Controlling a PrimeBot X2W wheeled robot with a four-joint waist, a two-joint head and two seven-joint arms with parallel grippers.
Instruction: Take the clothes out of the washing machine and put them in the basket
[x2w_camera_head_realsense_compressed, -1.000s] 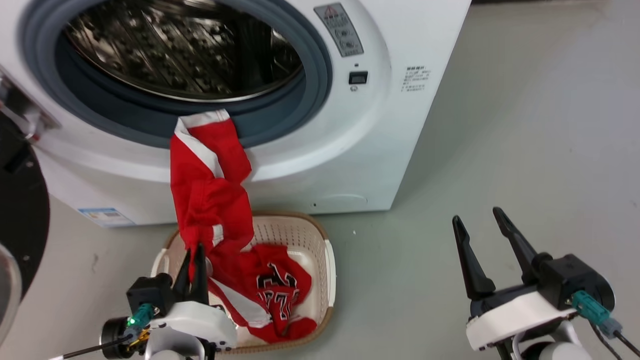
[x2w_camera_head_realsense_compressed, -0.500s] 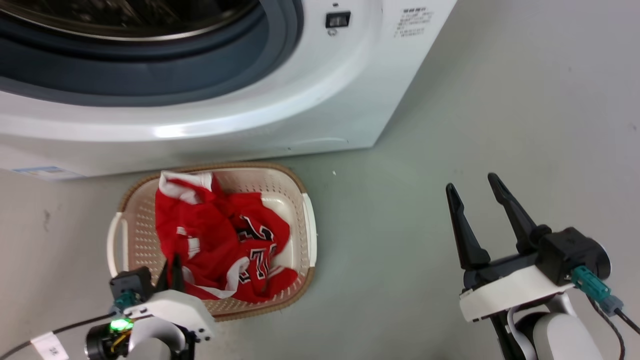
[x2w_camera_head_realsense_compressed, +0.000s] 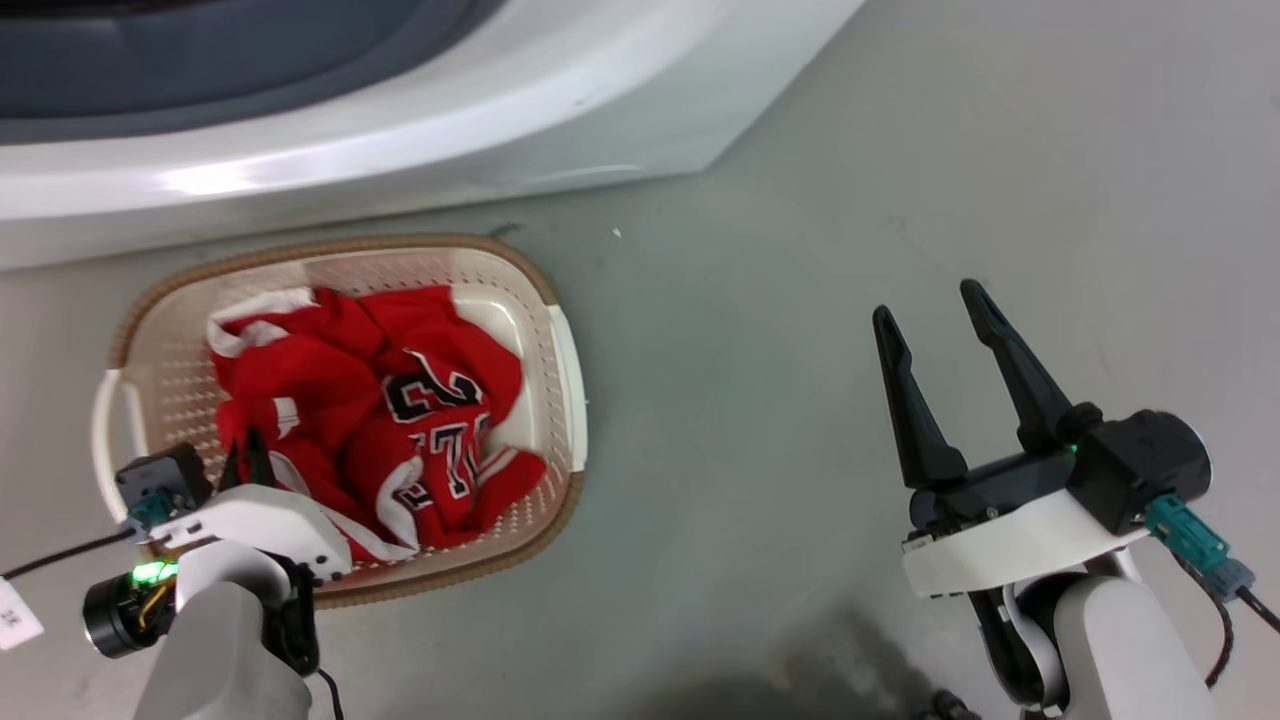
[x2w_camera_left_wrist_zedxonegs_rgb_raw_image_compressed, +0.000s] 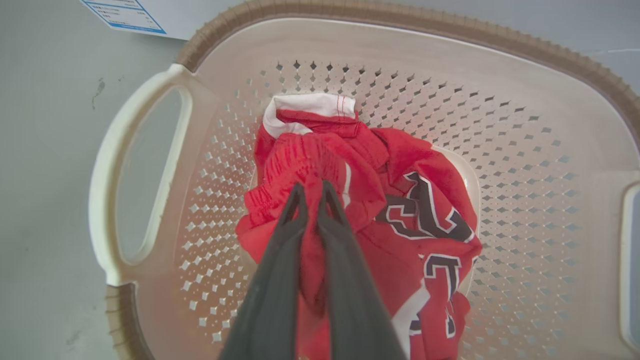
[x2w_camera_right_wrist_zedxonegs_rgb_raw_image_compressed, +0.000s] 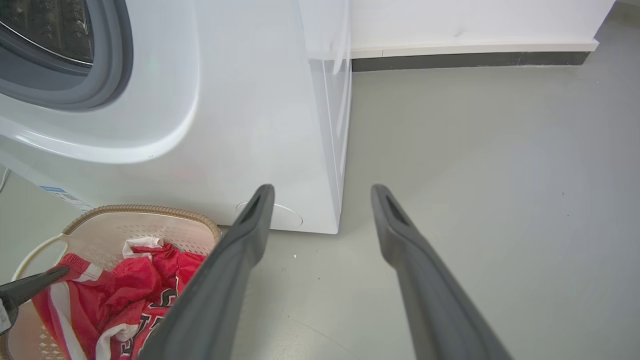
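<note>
Both clothes lie in the cream basket (x2w_camera_head_realsense_compressed: 330, 243) on the floor in front of the washing machine (x2w_camera_head_realsense_compressed: 400, 130). The lettered jersey (x2w_camera_head_realsense_compressed: 440, 400) is on the right, the red garment with white trim (x2w_camera_head_realsense_compressed: 290, 360) on the left. My left gripper (x2w_camera_head_realsense_compressed: 245, 445) reaches into the basket's near left side. In the left wrist view this gripper (x2w_camera_left_wrist_zedxonegs_rgb_raw_image_compressed: 313, 187) is shut on a fold of the trimmed garment (x2w_camera_left_wrist_zedxonegs_rgb_raw_image_compressed: 305, 150), beside the jersey (x2w_camera_left_wrist_zedxonegs_rgb_raw_image_compressed: 425, 210). My right gripper (x2w_camera_head_realsense_compressed: 925, 305) hangs open and holds nothing, over bare floor to the right of the basket.
The machine's white front and side (x2w_camera_right_wrist_zedxonegs_rgb_raw_image_compressed: 240, 100) rise just behind the basket (x2w_camera_right_wrist_zedxonegs_rgb_raw_image_compressed: 150, 210), with the grey porthole gasket (x2w_camera_right_wrist_zedxonegs_rgb_raw_image_compressed: 115, 65) at the upper left. Grey floor (x2w_camera_right_wrist_zedxonegs_rgb_raw_image_compressed: 475, 175) stretches right of the machine to a dark skirting board (x2w_camera_right_wrist_zedxonegs_rgb_raw_image_compressed: 470, 59).
The head camera has tilted down. The trimmed garment, which hung from the porthole, has come off the machine and dropped into the basket with my left gripper still holding it. The right gripper stayed open.
</note>
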